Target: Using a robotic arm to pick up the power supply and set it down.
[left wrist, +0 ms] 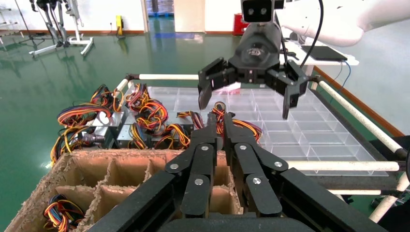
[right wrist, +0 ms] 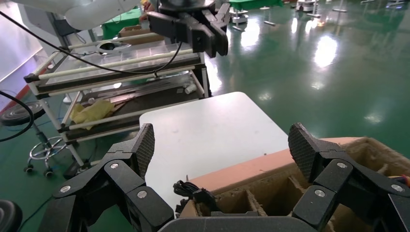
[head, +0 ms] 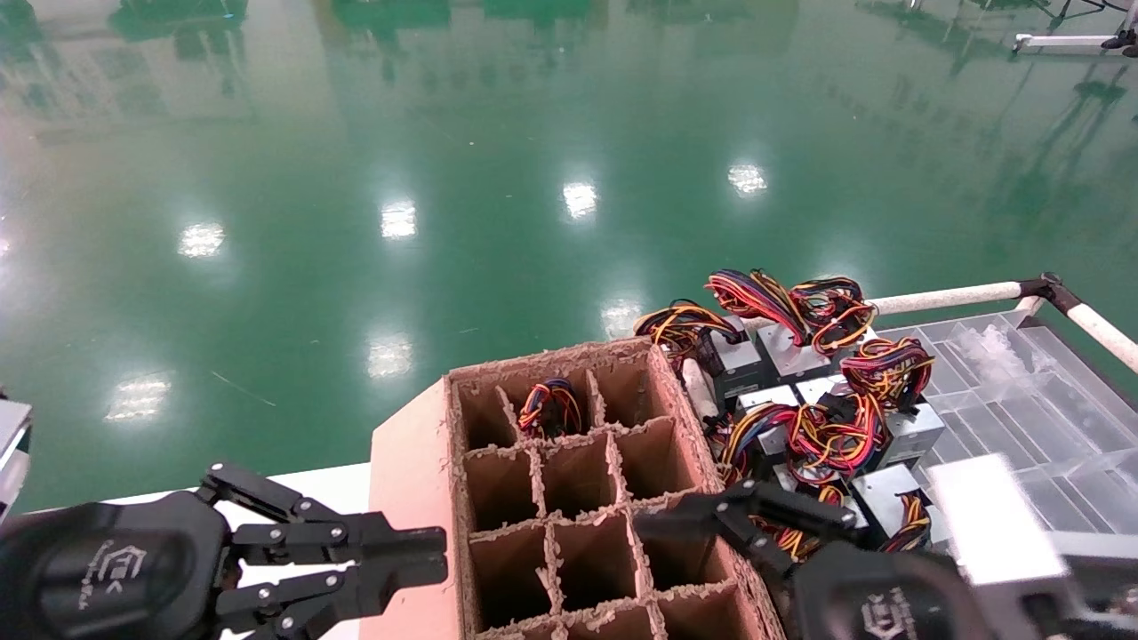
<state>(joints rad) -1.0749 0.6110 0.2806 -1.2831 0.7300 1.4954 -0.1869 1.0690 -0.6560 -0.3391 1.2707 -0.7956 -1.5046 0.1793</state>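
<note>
Only the power supply's black cables [right wrist: 189, 187] show, sticking out of a corner cell of the divided cardboard carton [head: 411, 498]; its metal body is hidden. My right gripper [right wrist: 223, 142] hovers open by the carton's right side, with nothing between its fingers. The head view shows this gripper [head: 711, 533] at the bottom right. In the left wrist view it [left wrist: 245, 101] hangs spread above the clear divided tray, beyond the carton [left wrist: 96, 159]. My left gripper [left wrist: 220, 121] is shut and empty, held beside the carton's left wall [head: 427, 556].
Several grey boxes with red-yellow wire bundles [head: 800, 400] are heaped right of the carton. A clear divided tray [head: 1022, 400] lies beyond them inside a white-tubed rail [head: 942, 298]. One coloured bundle [head: 551, 409] sits in a far cell. The carton stands on a white table [right wrist: 208, 130].
</note>
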